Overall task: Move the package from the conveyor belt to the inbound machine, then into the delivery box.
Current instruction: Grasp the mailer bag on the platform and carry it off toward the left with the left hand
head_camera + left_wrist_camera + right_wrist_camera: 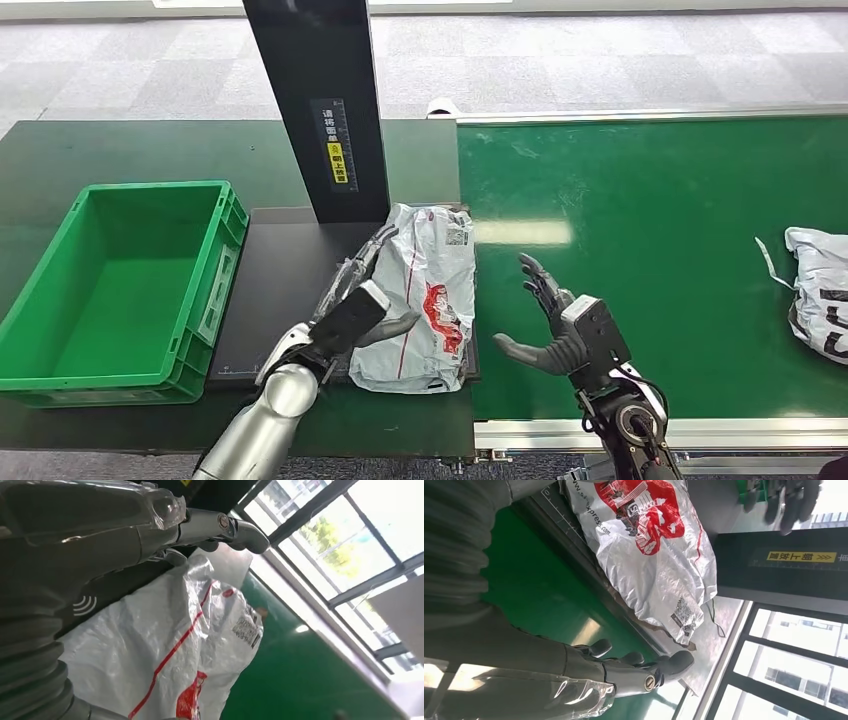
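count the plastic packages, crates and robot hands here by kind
White plastic mailer packages: 2, one with red print on the black inbound machine platform, one at the conveyor's right edge
Green plastic crates: 1, the open delivery box
Robot hands: 2, left hand, right hand
Total: 5

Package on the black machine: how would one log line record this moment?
package: on scanner plate | left hand: above it | right hand: open | green box: empty
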You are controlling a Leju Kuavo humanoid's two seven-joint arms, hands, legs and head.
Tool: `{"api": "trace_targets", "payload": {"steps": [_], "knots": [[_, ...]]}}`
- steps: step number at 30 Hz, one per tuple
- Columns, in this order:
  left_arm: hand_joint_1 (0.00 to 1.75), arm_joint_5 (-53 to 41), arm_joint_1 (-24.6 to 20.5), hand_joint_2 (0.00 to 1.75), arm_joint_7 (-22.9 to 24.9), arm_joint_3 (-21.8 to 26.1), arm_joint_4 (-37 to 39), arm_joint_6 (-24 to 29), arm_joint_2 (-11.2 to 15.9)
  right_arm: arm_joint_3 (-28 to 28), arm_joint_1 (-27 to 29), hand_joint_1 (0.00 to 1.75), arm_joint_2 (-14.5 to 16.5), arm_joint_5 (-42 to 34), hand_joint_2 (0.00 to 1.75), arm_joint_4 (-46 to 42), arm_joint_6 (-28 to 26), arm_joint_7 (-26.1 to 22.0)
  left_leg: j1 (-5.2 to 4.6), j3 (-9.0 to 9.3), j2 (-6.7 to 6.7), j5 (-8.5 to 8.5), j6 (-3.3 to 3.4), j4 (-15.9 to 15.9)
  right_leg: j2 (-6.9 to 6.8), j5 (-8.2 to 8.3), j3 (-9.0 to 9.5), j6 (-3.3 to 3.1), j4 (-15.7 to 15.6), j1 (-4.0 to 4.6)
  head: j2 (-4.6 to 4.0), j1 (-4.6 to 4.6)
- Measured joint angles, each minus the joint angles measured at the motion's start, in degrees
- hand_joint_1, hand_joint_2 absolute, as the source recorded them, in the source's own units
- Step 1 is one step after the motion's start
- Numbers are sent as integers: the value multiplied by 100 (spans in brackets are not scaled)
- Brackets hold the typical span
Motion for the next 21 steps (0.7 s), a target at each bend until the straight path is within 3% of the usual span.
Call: {"api": "trace_targets", "payload": {"steps": [10, 21], "knots": [[0, -1018, -719, 175, 1146, -489, 1739, 21, -59, -287, 77, 0, 71, -31, 175, -57, -264, 120, 0, 0, 0, 0, 0, -1, 1, 0, -1, 0, 0, 0, 0, 0], [0, -1369, -1080, 175, 1222, -601, 2475, -171, -121, -555, 166, 0, 160, -108, 175, -92, -290, 224, 0, 17, -2, -1, -1, -4, -1, 0, 25, 0, 0, 0, 0, 0]]}}
